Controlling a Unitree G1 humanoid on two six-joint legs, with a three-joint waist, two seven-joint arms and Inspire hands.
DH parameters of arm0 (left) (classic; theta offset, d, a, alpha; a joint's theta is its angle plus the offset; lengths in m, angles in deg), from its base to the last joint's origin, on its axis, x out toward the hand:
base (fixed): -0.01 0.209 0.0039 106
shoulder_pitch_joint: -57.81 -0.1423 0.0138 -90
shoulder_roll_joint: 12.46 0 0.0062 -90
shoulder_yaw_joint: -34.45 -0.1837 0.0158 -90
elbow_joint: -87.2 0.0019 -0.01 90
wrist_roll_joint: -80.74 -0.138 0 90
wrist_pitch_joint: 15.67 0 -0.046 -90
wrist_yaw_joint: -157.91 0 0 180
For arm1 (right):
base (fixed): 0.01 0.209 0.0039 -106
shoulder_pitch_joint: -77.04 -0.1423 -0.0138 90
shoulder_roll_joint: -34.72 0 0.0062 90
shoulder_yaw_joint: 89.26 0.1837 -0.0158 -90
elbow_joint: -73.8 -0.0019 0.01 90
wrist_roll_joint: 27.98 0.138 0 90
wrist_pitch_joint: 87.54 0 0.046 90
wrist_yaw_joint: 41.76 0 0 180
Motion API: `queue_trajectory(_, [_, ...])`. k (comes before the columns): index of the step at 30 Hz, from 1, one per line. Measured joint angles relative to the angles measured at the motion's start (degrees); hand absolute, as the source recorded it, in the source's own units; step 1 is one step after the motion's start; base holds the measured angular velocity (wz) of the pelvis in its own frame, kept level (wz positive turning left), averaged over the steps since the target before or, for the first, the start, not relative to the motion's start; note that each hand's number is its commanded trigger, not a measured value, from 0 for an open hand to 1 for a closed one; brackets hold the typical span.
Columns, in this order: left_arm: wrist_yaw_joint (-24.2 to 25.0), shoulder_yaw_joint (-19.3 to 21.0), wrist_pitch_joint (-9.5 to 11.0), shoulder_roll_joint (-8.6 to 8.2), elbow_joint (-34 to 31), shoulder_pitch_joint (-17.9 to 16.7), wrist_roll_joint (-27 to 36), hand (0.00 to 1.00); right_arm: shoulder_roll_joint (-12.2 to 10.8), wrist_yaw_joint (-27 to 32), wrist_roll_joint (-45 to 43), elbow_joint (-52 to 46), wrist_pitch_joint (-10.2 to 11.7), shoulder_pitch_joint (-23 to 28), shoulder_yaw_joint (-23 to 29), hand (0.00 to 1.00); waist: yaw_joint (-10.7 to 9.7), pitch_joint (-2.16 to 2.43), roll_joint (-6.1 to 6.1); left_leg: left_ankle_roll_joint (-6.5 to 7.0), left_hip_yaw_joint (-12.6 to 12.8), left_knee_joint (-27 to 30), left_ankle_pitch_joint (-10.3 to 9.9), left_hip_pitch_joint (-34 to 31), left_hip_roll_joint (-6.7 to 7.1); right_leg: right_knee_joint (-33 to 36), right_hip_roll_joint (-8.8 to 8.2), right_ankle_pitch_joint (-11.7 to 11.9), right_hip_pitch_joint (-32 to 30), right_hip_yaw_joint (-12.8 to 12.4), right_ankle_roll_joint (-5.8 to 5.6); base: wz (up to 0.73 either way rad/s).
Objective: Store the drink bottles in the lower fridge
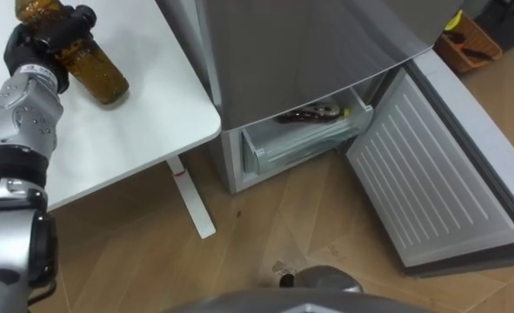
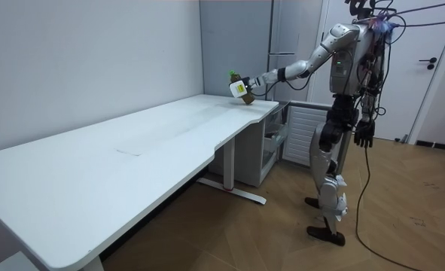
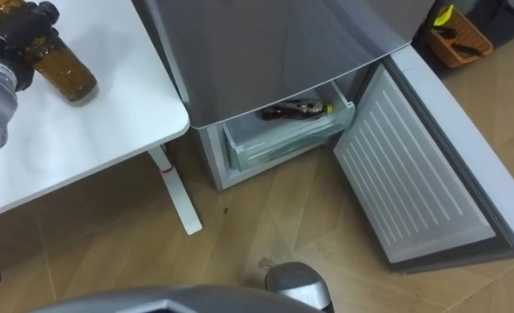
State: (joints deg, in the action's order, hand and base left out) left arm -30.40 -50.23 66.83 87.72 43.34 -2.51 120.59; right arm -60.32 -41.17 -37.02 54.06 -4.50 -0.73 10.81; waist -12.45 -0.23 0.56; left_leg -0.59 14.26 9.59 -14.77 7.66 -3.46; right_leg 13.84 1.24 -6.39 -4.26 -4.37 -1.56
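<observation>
My left hand (image 1: 52,35) is shut on a brown drink bottle (image 1: 96,69), which is held tilted just above the far corner of the white table (image 1: 135,130). The room view shows that bottle (image 2: 241,88) with a green cap and a pale label, at the end of my outstretched left arm. To the right, the grey fridge has its lower door (image 1: 439,174) swung wide open. Its clear drawer (image 1: 304,143) is pulled out, and a dark bottle (image 1: 313,113) lies inside. My right hand (image 2: 365,135) hangs at my side with relaxed fingers.
I stand on wooden floor between the table corner and the open fridge door. The white table leg (image 1: 191,196) stands close to the fridge's left side. An orange basket (image 1: 470,39) sits on the floor beyond the door. A white door (image 2: 425,68) is behind me.
</observation>
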Motion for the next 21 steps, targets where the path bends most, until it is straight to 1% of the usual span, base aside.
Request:
queue_trajectory(5, [0.1,0.0,0.0,-0.43,-0.2,0.0,0.0,1.0,0.0,-0.2,-0.1,-0.9,0.1,-0.1,0.0,0.0,0.0,-0.03,0.05,0.0,-0.4,-0.1,0.0,0.0,0.02,0.0,-0.04,0.0,0.1,0.2,0.0,0.02])
queue_trajectory(8, [0.1,0.0,0.0,-1.32,-1.0,0.0,0.0,1.0,0.0,-0.9,0.0,-0.6,0.0,-0.8,-0.5,0.0,0.2,-0.08,0.14,0.0,-0.7,-0.2,0.0,0.0,0.02,0.0,-0.08,0.0,0.3,0.5,0.0,0.06])
queue_trajectory(10, [-0.2,-0.1,0.0,-2.25,-3.4,0.0,-0.1,1.0,-0.1,-0.9,0.0,-0.7,-0.1,-2.0,-0.9,0.0,0.5,-0.19,0.33,0.01,-1.1,-0.2,0.0,-0.1,0.03,-0.1,-0.15,0.0,0.3,0.8,0.0,0.08])
queue_trajectory(11, [-0.2,-0.1,0.0,-2.41,-4.0,0.0,-0.1,1.0,-0.1,-0.9,0.0,-0.9,-0.1,-2.2,-1.0,0.0,0.6,-0.2,0.36,0.01,-1.3,-0.2,0.0,-0.1,0.02,-0.1,-0.15,0.0,0.4,0.9,0.0,0.09])
queue_trajectory(12, [-0.4,-0.1,0.0,-2.94,-5.6,0.0,-0.1,1.0,-0.2,-0.6,0.0,-1.4,0.0,-2.6,-1.1,0.0,0.7,-0.26,0.47,0.01,-1.8,-0.2,0.0,0.0,0.02,-0.1,-0.23,0.0,0.7,1.3,0.0,0.08])
queue_trajectory(14, [-1.3,-0.4,0.1,-3.99,-9.8,-0.9,-0.1,1.0,-0.1,0.2,-0.1,-1.5,0.2,-3.8,-2.3,0.0,1.4,-0.35,0.63,-0.01,-1.9,-0.2,0.0,0.2,-0.02,-0.1,-0.22,0.0,0.8,1.4,0.01,0.04])
queue_trajectory(15, [-1.6,-1.0,0.1,-4.76,-14.2,-2.5,0.0,1.0,-0.1,0.7,0.0,-1.7,0.3,-4.5,-2.8,0.0,2.1,-0.39,0.72,0.0,-1.9,-0.2,0.0,0.4,-0.02,-0.1,-0.23,0.0,1.0,1.4,0.01,0.0])
queue_trajectory(16, [-1.4,-1.2,0.3,-5.55,-18.8,-5.0,-0.4,1.0,-0.2,0.9,0.1,-2.3,0.6,-5.1,-3.4,0.0,2.5,-0.38,0.83,-0.01,-1.9,-0.2,0.1,0.6,-0.03,-0.2,-0.22,0.0,1.3,1.5,0.01,0.0])
queue_trajectory(17, [-1.2,-1.3,0.5,-5.98,-20.9,-6.3,-0.7,1.0,-0.2,1.0,0.2,-2.7,0.8,-5.4,-4.0,0.0,2.7,-0.38,0.86,-0.01,-1.9,-0.2,0.1,0.8,-0.06,-0.3,-0.21,0.0,1.5,1.5,0.01,0.0])
queue_trajectory(18, [-0.9,-1.8,0.6,-6.89,-23.9,-8.4,-1.2,1.0,-0.3,1.3,0.9,-3.1,1.3,-6.0,-4.5,0.0,3.2,-0.41,0.98,-0.01,-2.0,-0.2,0.1,1.2,-0.1,-0.4,-0.22,0.0,2.0,1.7,0.02,0.09])
queue_trajectory(19, [-0.5,-2.6,0.7,-7.8,-26.3,-10.5,-2.4,1.0,-0.3,1.4,2.1,-3.7,1.8,-6.6,-4.9,0.0,3.5,-0.39,1.02,-0.01,-2.2,-0.2,0.1,1.4,-0.09,-0.4,-0.41,0.0,2.3,2.3,0.03,0.15])
queue_trajectory(20, [-0.1,-2.6,0.7,-8.32,-27.4,-11.6,-2.9,1.0,-0.5,1.4,2.6,-4.2,2.3,-6.9,-5.0,0.0,3.5,-0.39,1.02,-0.01,-2.4,-0.1,0.1,1.4,-0.05,-0.4,-0.57,-0.1,2.4,2.8,0.08,0.27])
queue_trajectory(21, [0.2,-3.0,0.7,-9.81,-29.0,-13.3,-3.5,1.0,-0.9,1.6,4.3,-5.3,3.0,-7.2,-5.4,0.0,3.6,-0.36,0.91,0.01,-3.5,0.0,0.1,1.0,0.09,-0.5,-0.82,-0.2,2.5,3.4,0.08,0.25])
